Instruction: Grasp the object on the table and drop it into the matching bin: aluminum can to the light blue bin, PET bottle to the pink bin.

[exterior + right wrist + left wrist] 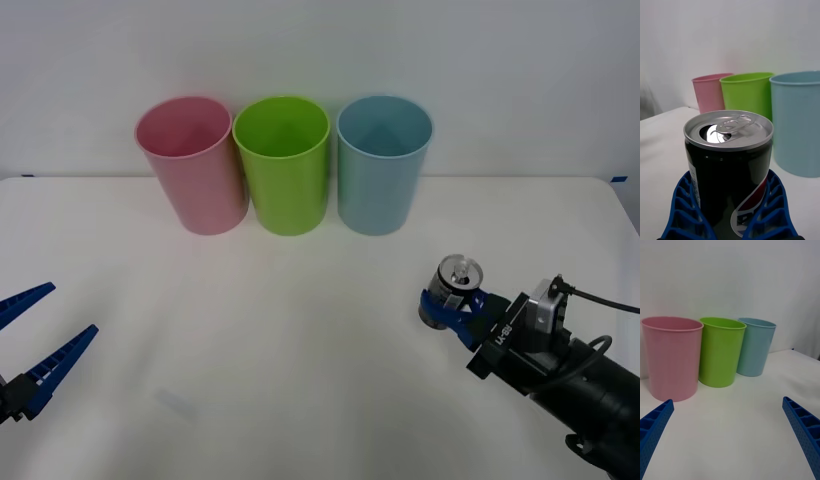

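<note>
On the table [300, 350], three bins, one can [452, 290] clamped by right gripper [455, 312]; left gripper [35, 345] spread.

The right arm reaches in from the near right corner of the front view, black forearm angled up and to the left, a cable looping off its wrist. The right gripper [450, 305] has its blue ribbed fingers [687, 210] closed on the aluminum can [453, 290]. At the left edge, the left gripper [30, 335] hangs low, its fingers [655, 423] spread wide.
</note>
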Action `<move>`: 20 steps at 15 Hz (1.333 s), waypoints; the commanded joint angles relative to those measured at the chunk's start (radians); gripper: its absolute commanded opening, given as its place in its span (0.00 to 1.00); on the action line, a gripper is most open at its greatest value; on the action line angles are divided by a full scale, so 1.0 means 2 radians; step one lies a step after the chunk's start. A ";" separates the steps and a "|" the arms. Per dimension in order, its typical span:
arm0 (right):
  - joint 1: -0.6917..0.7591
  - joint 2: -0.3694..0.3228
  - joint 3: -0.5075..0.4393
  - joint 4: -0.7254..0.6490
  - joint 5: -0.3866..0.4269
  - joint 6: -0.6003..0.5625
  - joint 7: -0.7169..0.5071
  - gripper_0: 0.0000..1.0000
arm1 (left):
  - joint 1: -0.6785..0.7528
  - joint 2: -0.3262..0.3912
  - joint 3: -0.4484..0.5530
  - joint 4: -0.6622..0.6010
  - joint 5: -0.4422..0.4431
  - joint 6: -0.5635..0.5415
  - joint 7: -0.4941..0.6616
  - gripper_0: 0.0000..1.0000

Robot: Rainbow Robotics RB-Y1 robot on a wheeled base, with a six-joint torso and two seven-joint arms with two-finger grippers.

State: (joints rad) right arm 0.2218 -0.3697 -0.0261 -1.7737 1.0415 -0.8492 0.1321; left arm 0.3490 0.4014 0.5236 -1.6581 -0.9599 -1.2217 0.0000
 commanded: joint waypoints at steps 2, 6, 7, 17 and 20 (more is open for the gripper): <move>0.000 -0.002 -0.019 -0.060 0.000 0.013 -0.059 0.00 | 0.000 0.000 0.000 0.000 0.000 0.000 0.000 1.00; -0.028 -0.006 -0.031 -0.084 0.001 0.029 -0.117 0.00 | 0.000 0.000 0.000 0.000 0.000 0.000 0.000 1.00; -0.041 -0.008 -0.032 -0.084 0.004 0.035 -0.132 0.00 | 0.000 0.000 0.000 0.000 0.000 0.000 0.000 1.00; -0.192 -0.008 0.008 -0.032 0.101 0.163 -0.238 0.00 | 0.000 0.000 0.000 0.000 0.000 0.000 0.000 1.00; -0.247 0.014 0.008 0.019 0.139 0.172 -0.241 0.00 | 0.000 0.000 0.000 0.000 0.000 0.000 0.000 1.00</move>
State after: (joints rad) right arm -0.2488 -0.3548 -0.0109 -1.7595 1.3003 -0.5108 -0.3475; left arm 0.3490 0.4014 0.5236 -1.6581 -0.9599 -1.2217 0.0000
